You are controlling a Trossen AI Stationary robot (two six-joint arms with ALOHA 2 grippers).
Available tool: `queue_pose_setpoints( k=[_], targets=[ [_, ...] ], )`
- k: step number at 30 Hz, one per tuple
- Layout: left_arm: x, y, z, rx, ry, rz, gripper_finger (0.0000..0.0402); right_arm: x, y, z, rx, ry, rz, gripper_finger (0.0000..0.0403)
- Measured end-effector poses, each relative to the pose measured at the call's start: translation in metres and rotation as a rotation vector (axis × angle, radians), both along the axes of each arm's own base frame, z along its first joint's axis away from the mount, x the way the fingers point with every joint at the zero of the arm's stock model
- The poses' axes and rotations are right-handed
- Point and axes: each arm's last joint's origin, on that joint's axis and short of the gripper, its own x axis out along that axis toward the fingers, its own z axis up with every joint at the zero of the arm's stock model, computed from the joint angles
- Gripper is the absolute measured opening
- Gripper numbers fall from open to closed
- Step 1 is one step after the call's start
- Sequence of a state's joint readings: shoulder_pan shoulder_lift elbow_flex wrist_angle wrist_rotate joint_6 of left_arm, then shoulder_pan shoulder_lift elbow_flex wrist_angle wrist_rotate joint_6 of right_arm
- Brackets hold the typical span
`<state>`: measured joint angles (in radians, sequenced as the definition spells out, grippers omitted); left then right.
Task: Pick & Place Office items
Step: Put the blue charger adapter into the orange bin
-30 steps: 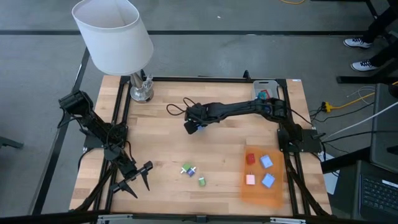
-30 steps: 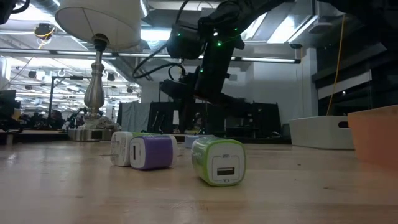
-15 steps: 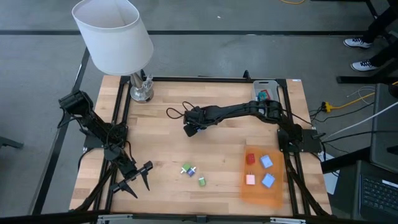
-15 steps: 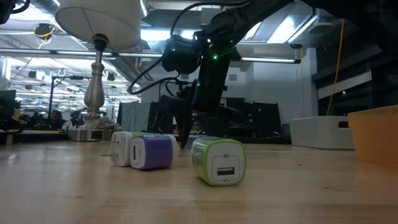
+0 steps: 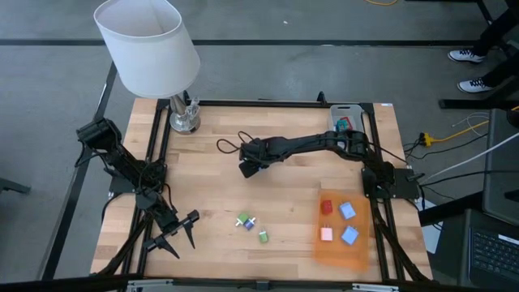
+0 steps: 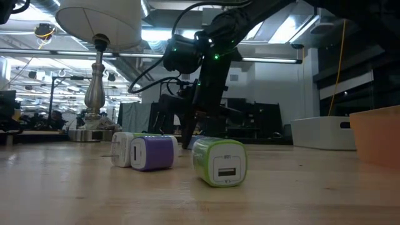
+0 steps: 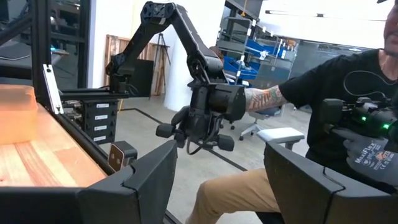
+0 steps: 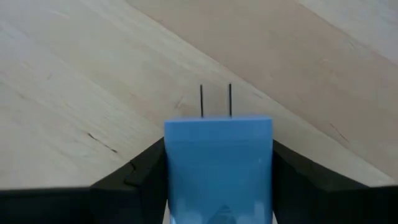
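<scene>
The office items are small plug-in charger cubes. Three lie on the wood near the table's near edge: a white-green one (image 5: 242, 220) (image 6: 121, 149), a purple one (image 5: 250, 225) (image 6: 152, 153) and a green one (image 5: 263, 237) (image 6: 220, 161). My right gripper (image 5: 250, 167) (image 8: 217, 186) is at mid-table, low over the wood, shut on a blue charger (image 8: 217, 160). In the low view it comes down behind the cubes (image 6: 190, 128). My left gripper (image 5: 180, 230) (image 7: 221, 168) waits open at the near left corner. My right gripper pinches the blue charger between its two fingers (image 8: 146, 171), one on each side face (image 8: 177, 155). The two metal prongs (image 8: 215, 99) stick out past the fingertips toward the wood. I cannot tell whether the charger touches the table.
An orange sheet (image 5: 339, 250) at the near right carries red, pink and blue squares. A grey tray (image 5: 345, 113) with red and teal pieces is at the far right corner. A lamp (image 5: 150, 49) stands at the far left corner. A person sits beyond the table (image 7: 348, 106).
My right gripper has come down toward the table and shifted slightly toward the left edge, then closed on the blue charger. In the last half second it has kept moving.
</scene>
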<state>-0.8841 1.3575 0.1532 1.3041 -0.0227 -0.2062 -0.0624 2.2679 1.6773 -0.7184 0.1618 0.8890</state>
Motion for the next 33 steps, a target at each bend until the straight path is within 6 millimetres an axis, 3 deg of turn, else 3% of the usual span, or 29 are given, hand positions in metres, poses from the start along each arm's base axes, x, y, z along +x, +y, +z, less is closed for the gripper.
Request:
queue_pose_setpoints(
  k=[6,14,20,25,33],
  targets=[
    [0.000,0.000,0.000,0.001,-0.002,0.001,0.0237,0.010,0.005,0.016,0.049,-0.026,0.046,0.0209],
    [0.000,0.000,0.000,0.000,-0.001,0.001,0.0237,0.021,0.028,0.071,0.076,-0.041,0.141,0.0208],
    [0.000,0.000,0.000,0.000,-0.001,0.001,0.0237,0.011,0.069,0.110,0.090,0.038,0.190,0.0208],
    [0.000,0.000,0.000,0.000,-0.001,0.000,0.0237,-0.006,0.114,0.135,0.065,0.102,0.162,0.0208],
    [0.000,0.000,0.000,0.000,-0.001,0.000,0.0237,-0.037,0.186,0.140,0.077,0.172,0.086,0.0208]
  ],
)
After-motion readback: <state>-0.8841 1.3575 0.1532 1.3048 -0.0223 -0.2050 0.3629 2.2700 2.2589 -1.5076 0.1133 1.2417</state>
